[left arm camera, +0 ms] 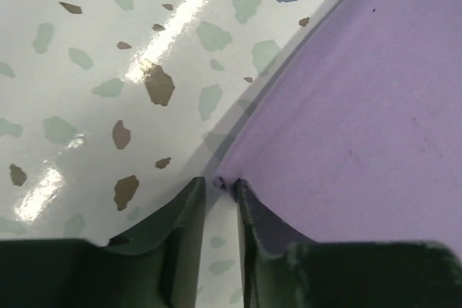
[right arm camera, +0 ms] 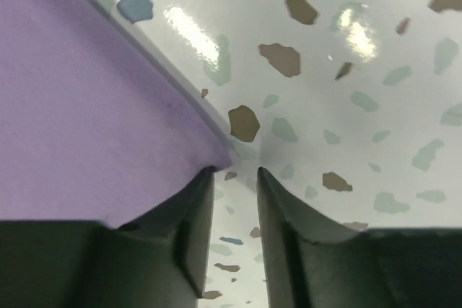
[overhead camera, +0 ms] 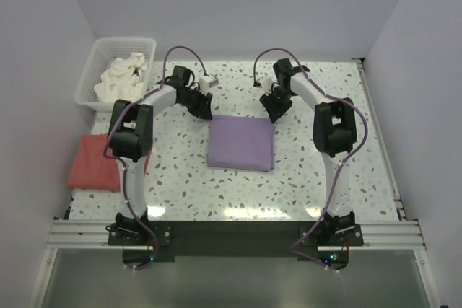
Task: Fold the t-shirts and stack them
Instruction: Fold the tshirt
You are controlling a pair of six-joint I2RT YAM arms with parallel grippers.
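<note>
Purple t-shirt (overhead camera: 240, 142): folded into a flat rectangle, centre of the overhead view, lying on the desk (overhead camera: 180, 178) between the two arms.
Left tool (left arm camera: 220, 184): low at the upper left corner of the purple t-shirt in the overhead view. In the left wrist view, tips right at the corner of the cloth, at the lower middle of the frame. Jaws drawn to a thin slit, speckled desk showing through it lower down, a speck of purple at the very tips. Whether pinching the cloth or only touching it, cannot tell.
Right tool (right arm camera: 234, 172): low at the upper right corner of the same shirt. Jaws a little apart, desk plainly visible between them. Shirt corner just beside the tip of the finger on the left of the frame, nothing held.
Red garment (overhead camera: 96, 162): folded, at the left edge of the overhead view, on the desk, well apart from the purple t-shirt, partly hidden by the left arm (overhead camera: 131, 131).
Basket (overhead camera: 90, 77): white, upper left of the overhead view, just above the red garment.
White cloth (overhead camera: 123, 77): crumpled in a heap inside the basket.
Desk surface: pale and glossy, with grey, brown and blue flecks and bright streaks of glare in both wrist views.
</note>
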